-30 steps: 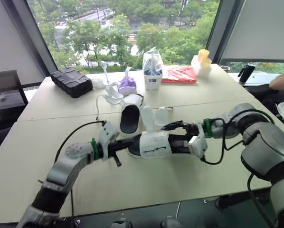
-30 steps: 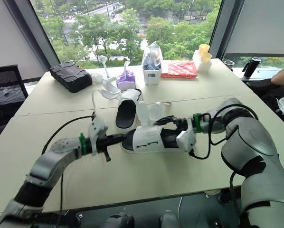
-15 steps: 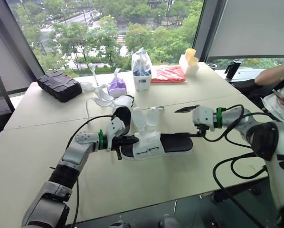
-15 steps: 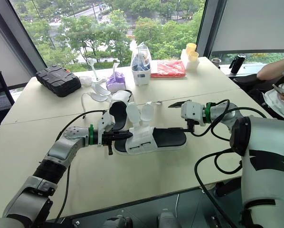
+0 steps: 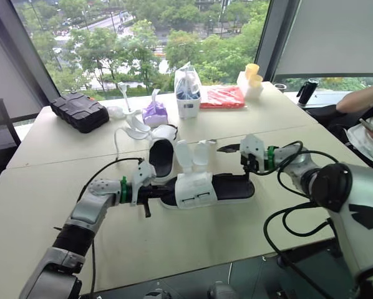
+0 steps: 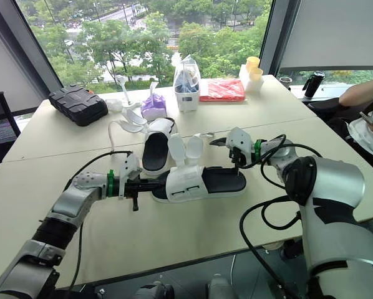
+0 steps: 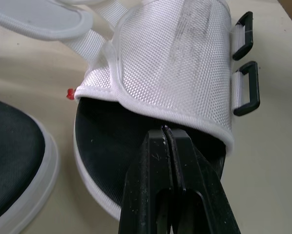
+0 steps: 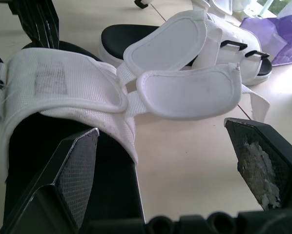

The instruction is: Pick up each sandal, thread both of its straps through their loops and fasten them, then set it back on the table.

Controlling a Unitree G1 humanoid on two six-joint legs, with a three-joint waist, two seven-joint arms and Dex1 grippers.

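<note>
Left claw (image 7: 165,130) is pinched fully shut with nothing in it, tips poked into the toe opening of the near sandal (image 5: 206,187). Right claw (image 8: 161,127) is spread wide and empty, hovering over the heel end. The sandal lies flat on the surface (image 5: 205,240), long axis running side to side, toe toward the robot's left. Both straps (image 5: 185,154) stick up unfastened on the far side and the loops (image 7: 245,87) sit on the near side, so the right claw looks like the closer one to grab a strap.
</note>
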